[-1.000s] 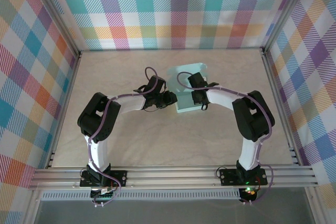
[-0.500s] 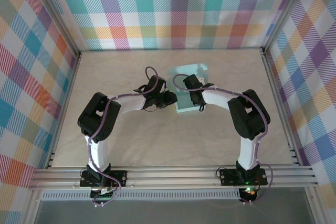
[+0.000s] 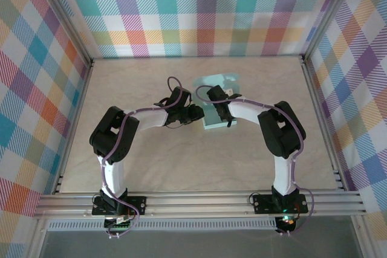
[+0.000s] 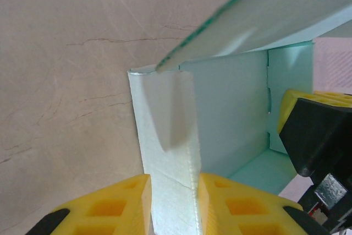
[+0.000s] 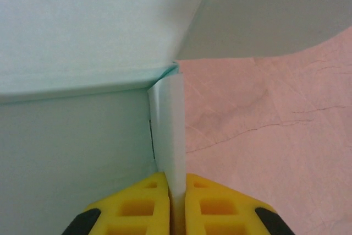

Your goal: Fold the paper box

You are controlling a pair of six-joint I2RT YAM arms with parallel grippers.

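The paper box, a half-raised shell of pale mint-blue thin card, sits on the beige marbled table, a little right of centre and toward the far side. Both arms reach in on it. The left gripper has its yellow fingers closed either side of an upright side wall on the box's left, with card filling the gap between them. The right gripper is pinched tight on a narrow pale flap standing at a corner where two walls meet. A larger panel leans overhead, loose and tilted.

To my eye this card is feather-light and stiff only along its creases. The flat panels would bow or dent under a hard squeeze, and the box would likely skate on that smooth tabletop if pushed unbraced. It's best taken low on a wall, close to a scored fold or corner rather than out at a free edge, with one gripper steadying while the other bends.
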